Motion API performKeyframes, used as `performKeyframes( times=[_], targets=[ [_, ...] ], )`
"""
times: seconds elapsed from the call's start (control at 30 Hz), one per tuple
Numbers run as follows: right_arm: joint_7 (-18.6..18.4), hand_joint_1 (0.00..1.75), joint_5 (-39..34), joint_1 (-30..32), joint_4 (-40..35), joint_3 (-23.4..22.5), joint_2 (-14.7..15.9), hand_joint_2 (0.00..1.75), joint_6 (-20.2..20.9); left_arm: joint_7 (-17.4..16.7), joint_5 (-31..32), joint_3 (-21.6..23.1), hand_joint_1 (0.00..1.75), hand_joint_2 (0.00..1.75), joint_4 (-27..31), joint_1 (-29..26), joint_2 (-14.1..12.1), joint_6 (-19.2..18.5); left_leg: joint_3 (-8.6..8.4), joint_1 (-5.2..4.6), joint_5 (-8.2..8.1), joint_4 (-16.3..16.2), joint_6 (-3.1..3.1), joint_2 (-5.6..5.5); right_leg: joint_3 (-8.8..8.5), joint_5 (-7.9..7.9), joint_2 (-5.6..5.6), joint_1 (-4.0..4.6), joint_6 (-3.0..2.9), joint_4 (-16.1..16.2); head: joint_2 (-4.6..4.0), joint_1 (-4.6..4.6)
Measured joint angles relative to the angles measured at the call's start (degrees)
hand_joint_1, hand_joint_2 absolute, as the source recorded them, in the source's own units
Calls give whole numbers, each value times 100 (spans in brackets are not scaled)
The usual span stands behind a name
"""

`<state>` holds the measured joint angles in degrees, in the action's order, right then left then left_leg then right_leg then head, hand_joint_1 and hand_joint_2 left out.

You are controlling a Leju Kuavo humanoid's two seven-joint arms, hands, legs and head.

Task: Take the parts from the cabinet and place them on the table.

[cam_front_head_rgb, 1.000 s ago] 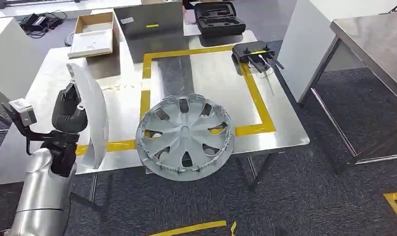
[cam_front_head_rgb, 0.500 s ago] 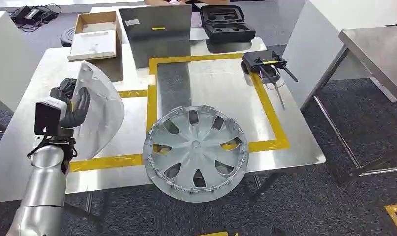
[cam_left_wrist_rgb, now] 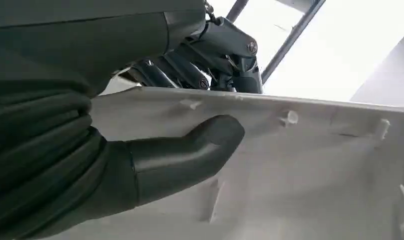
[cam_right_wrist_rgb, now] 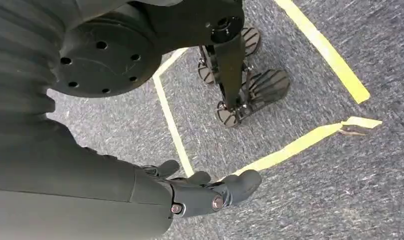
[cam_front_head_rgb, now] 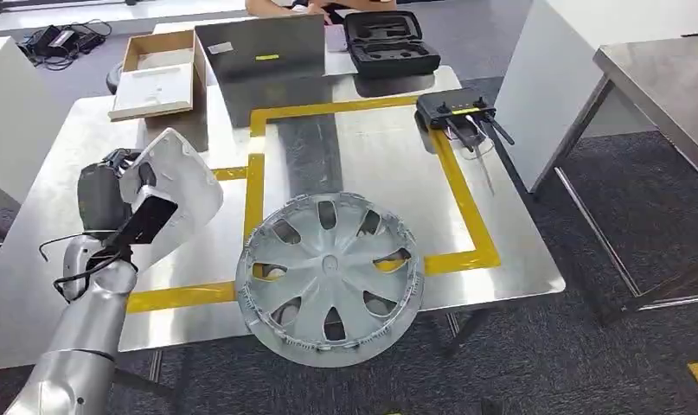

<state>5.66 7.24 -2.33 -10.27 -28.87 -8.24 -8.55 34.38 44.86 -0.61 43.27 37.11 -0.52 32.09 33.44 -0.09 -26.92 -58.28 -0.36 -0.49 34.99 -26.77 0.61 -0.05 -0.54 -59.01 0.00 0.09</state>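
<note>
My left hand (cam_front_head_rgb: 112, 194) grips a white curved panel part (cam_front_head_rgb: 179, 186) above the left side of the steel table (cam_front_head_rgb: 371, 156). In the left wrist view my thumb (cam_left_wrist_rgb: 189, 155) presses on the panel (cam_left_wrist_rgb: 300, 165), whose face carries small clips. A grey hubcap (cam_front_head_rgb: 328, 277) lies flat at the table's front edge, overhanging it slightly, to the right of the panel. My right hand (cam_right_wrist_rgb: 205, 192) hangs above the carpet floor with its fingers loosely apart and nothing in it.
Yellow tape (cam_front_head_rgb: 462, 199) marks a rectangle on the table. At the back are a cardboard box (cam_front_head_rgb: 159, 69), a dark upright plate (cam_front_head_rgb: 263, 47), a black case (cam_front_head_rgb: 388, 39) and a black device with antennae (cam_front_head_rgb: 453, 108). A second steel table (cam_front_head_rgb: 665, 78) stands at the right.
My left hand has turned the white panel from standing edge-on to tilted with its face showing, and kept it over the table's left side. The view itself has shifted slightly.
</note>
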Motion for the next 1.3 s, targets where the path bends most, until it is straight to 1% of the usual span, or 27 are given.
performKeyframes(
  times=[0.07,0.27,0.3,0.37,0.4,0.5,0.53,0.63,0.77,1.03,1.3],
  targets=[
    [-17,0,22,-1,0,0,0,175,15,-83,242,39,175,175,-241,120,-4,227,1,4,2,1,-14,0,0,1,0,4,-2,-1,0,0],
    [-18,0,52,0,0,0,0,175,15,-37,493,59,175,175,-766,375,-11,648,1,5,6,0,-21,0,-4,8,1,-2,-11,-1,0,0],
    [-17,0,59,0,0,0,0,0,15,-74,619,57,0,175,-826,405,-18,708,1,5,6,-1,-21,0,-5,9,0,-4,-11,-1,0,0],
    [-15,0,87,2,0,0,0,0,15,-306,1137,35,0,175,-846,418,-35,762,1,4,6,-3,-21,0,-6,9,0,-9,-10,0,0,0],
    [-15,0,94,3,0,0,0,0,13,-333,1327,20,0,175,-848,425,-39,762,1,4,6,-4,-21,0,-7,10,0,-11,-10,1,0,0],
    [0,0,92,2,0,0,0,0,0,19,1191,-76,0,175,-1055,523,-39,666,1,4,6,-6,-21,-1,-9,12,-2,-13,-6,3,0,2],
    [0,0,83,1,0,0,0,0,-2,79,1160,-109,0,0,-1110,547,-39,651,1,3,6,-6,-21,-1,-9,12,-2,-13,-6,3,0,0],
    [2,0,46,1,0,-11,0,0,-4,81,1143,-155,0,0,-1272,629,-33,651,1,3,6,-7,-21,-1,-9,13,-2,-15,-5,4,0,0],
    [-2,0,22,1,0,-37,0,0,-11,-125,1335,-212,0,0,-1375,695,35,764,2,2,6,-8,-20,-2,-9,13,-4,-16,-5,5,0,2],
    [-20,0,89,0,0,-37,0,0,-11,-277,1512,-254,0,0,-1495,732,142,797,1,2,6,-8,-20,-2,-11,14,-3,-16,-4,5,0,0],
    [-37,0,260,1,0,-37,24,0,26,-262,1370,-273,0,0,-1517,725,216,795,1,2,6,-8,-20,-2,-13,14,-4,-16,-4,5,0,0]
  ],
)
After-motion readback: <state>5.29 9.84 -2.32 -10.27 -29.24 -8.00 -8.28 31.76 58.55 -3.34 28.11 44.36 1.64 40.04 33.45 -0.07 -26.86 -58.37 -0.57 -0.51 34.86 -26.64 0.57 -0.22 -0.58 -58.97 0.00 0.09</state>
